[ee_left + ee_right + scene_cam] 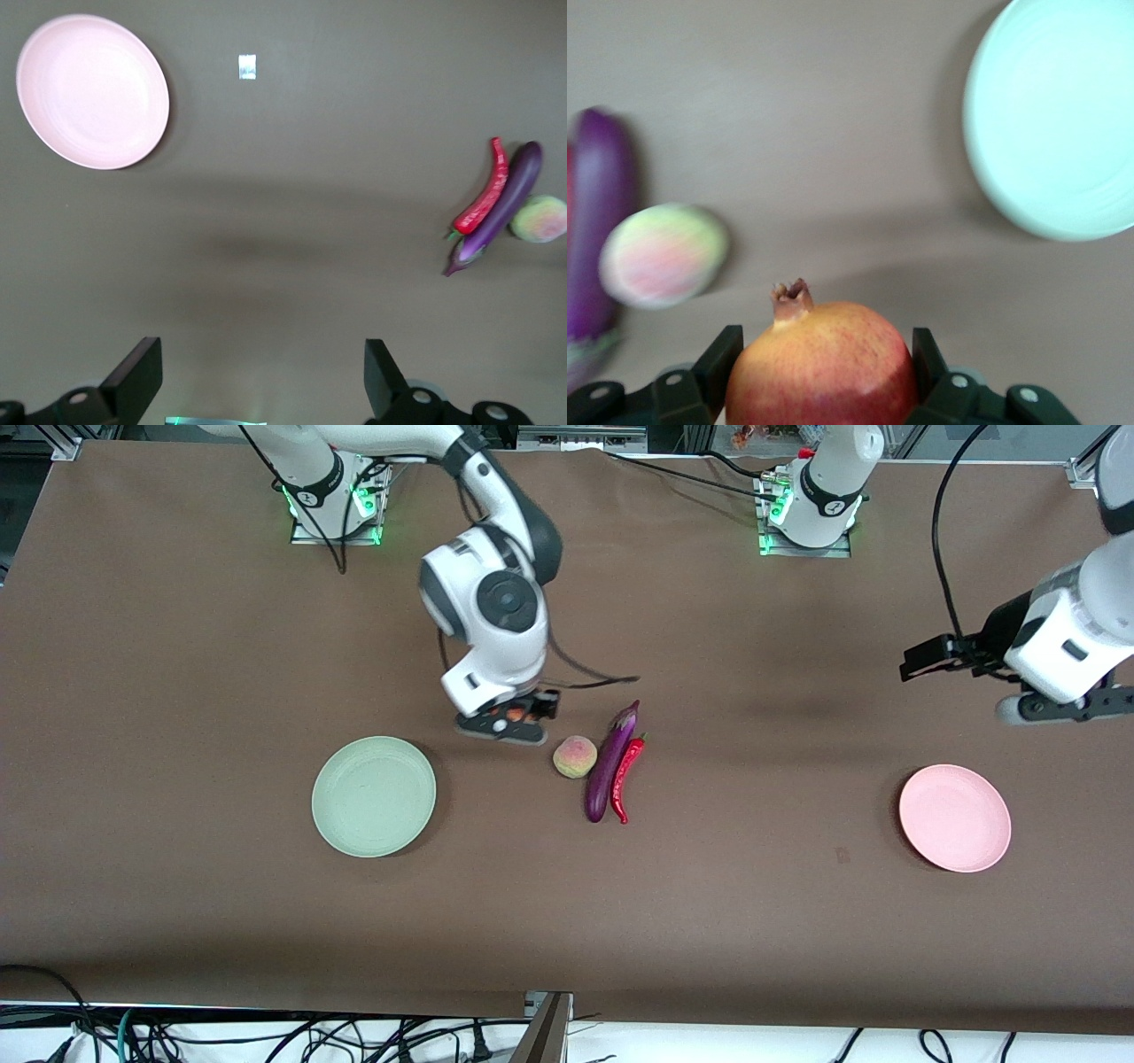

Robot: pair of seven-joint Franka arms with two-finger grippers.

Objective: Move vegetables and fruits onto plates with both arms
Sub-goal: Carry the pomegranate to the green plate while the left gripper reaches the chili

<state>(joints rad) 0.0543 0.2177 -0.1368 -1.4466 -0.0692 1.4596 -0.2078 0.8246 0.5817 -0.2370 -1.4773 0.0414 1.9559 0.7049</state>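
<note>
- While its two dark fingers (722, 354) press against either side of a small round red fruit with a yellowish blush and a crown-like tip (822, 365), the right gripper (511, 722) hangs over the brown table (177, 646), above bare cloth between the pale mint green round plate (374, 796) and the pale yellow-green and pink peach-like fruit (575, 756).
- Above that gripper, the right arm's white wrist and its black-capped joint are folded downward, the forearm sloping up toward its green-lit base along the table's edge farthest from the front camera.
- Beside the peach-like fruit, toward the left arm's end of the table, lies the long slim glossy purple eggplant (609, 763), with the thin curved red chili pepper (625, 779) touching along it on the side away from the peach; all three rest on the table, on no plate.
- Over bare table toward the left arm's end, the left gripper (257, 376) moves with its black fingers spread wide and nothing between them.
- Its arm is moving, wrist held high above the cloth, and the pale pink round plate (955, 817) lies nearer to the front camera than the spot beneath it.
</note>
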